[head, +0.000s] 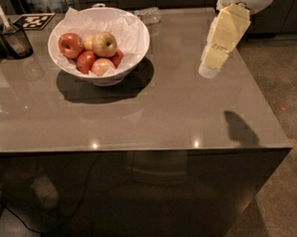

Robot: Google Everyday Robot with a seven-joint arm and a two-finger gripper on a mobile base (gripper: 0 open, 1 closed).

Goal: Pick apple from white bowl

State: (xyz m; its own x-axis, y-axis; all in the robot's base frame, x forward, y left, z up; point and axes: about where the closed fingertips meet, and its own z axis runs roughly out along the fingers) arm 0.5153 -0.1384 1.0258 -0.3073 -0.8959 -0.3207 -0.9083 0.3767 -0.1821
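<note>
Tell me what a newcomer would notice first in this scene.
The white bowl at the far left of the grey table draws the eye, holding red apples and the big yellow-green apple. Next comes the pale arm at upper right, its pincer hanging over the table's right side, apart from the bowl.

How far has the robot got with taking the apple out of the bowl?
Nothing is done yet: the apple lies in the white bowl among others. The gripper hovers over the table, well apart from the bowl. Reaching, gripping and lifting remain.
</note>
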